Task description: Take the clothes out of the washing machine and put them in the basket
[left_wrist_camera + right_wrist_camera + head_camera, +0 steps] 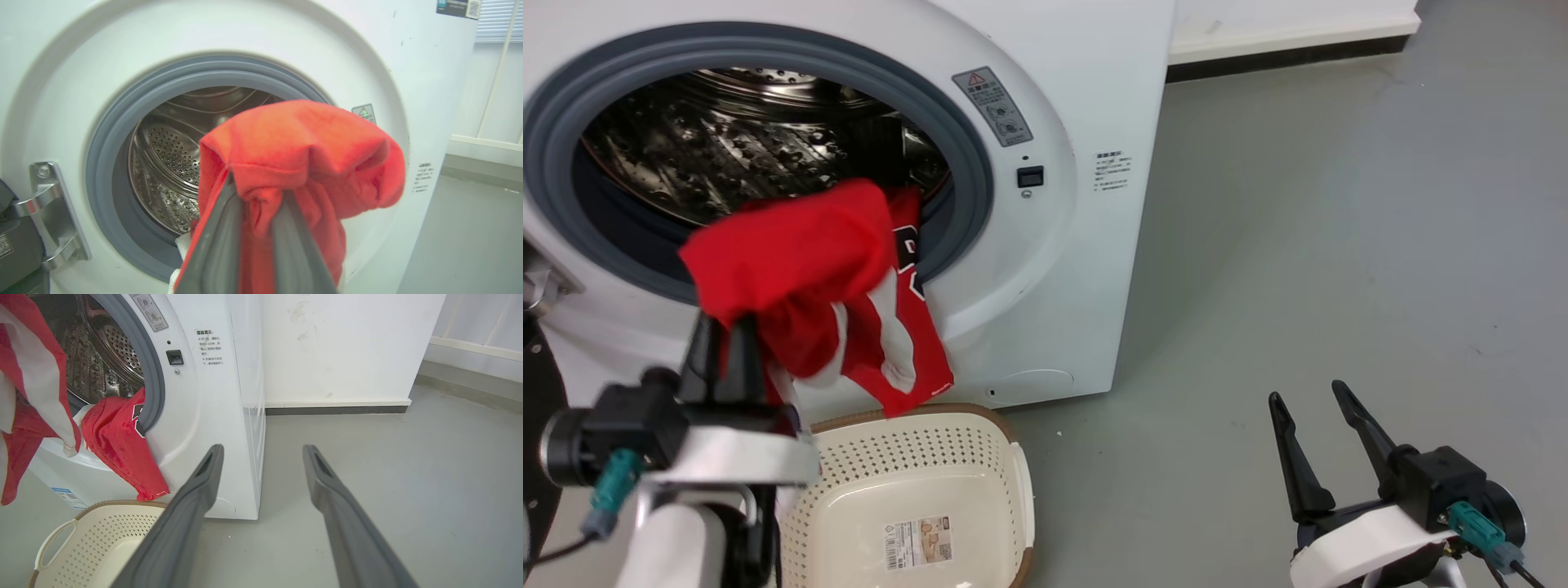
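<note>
Left gripper (pixel 723 327) clamped on red clothes (pixel 800 261), trailing from washing machine (pixel 1045 269) mouth above basket (pixel 890 445), right gripper (pixel 1307 392) spread wide, empty

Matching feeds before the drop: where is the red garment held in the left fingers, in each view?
Head view: red garment left of centre, hanging from the left fingers.
Left wrist view: centre, bunched over both fingers.
Right wrist view: far left edge, hanging.
Shared landmark: the grey door seal.
</note>
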### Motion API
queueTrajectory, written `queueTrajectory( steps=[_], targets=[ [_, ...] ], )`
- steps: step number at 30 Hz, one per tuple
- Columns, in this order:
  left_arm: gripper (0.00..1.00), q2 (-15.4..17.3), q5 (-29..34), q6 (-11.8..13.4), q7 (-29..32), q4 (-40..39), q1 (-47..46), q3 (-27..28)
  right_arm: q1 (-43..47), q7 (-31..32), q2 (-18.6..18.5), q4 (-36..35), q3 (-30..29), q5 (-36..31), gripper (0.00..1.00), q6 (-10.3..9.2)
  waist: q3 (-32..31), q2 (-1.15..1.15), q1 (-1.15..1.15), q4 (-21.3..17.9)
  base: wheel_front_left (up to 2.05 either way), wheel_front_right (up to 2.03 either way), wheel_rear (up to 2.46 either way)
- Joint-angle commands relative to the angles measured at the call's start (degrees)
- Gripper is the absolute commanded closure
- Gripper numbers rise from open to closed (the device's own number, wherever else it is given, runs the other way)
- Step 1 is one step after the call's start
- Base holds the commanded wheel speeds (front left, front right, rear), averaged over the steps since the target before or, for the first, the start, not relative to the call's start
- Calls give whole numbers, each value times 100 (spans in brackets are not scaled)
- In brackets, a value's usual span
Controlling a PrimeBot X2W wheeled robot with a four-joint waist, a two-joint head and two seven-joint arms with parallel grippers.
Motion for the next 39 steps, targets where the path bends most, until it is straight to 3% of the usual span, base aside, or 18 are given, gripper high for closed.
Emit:
queueTrajectory(
  steps=[1, 7, 16, 22, 23, 26, 39],
  targets=[
    [100, -82, 22, 20, -14, -169, 286, -81, 62, 31, 10, -52, -20, -32, 0, -4, -50, 0, 1, 124, 0, 0, 0],
    [100, -281, -19, 76, 28, -363, 952, -292, 119, 137, 10, -169, -57, -82, 0, -4, -8, 0, 1, 280, 0, 0, 0],
    [100, -464, -129, -11, 33, 420, 1268, -529, 14, 228, 10, -382, -18, -147, 0, -4, 438, 0, 1, 312, 0, 0, 0],
    [100, -510, -222, -213, -1, 1374, 766, -508, -226, 231, 11, -552, 16, -203, 0, -4, 1141, 0, 1, 245, 0, 0, 0],
    [100, -513, -200, -311, -16, 1920, 402, -463, -378, 204, 12, -612, 63, -219, 0, -4, 1536, 0, 1, 180, 0, 0, 0],
    [100, -472, -192, -409, -23, 2420, -11, -369, -535, 183, 12, -693, 125, -223, 0, -4, 1939, 0, 1, 100, 0, 0, 0],
    [100, -244, -146, -652, -14, 4583, -1654, -1, -1036, -28, 12, -767, 389, -133, 0, -4, 3302, 0, 1, -281, 0, 0, 0]
  ],
)
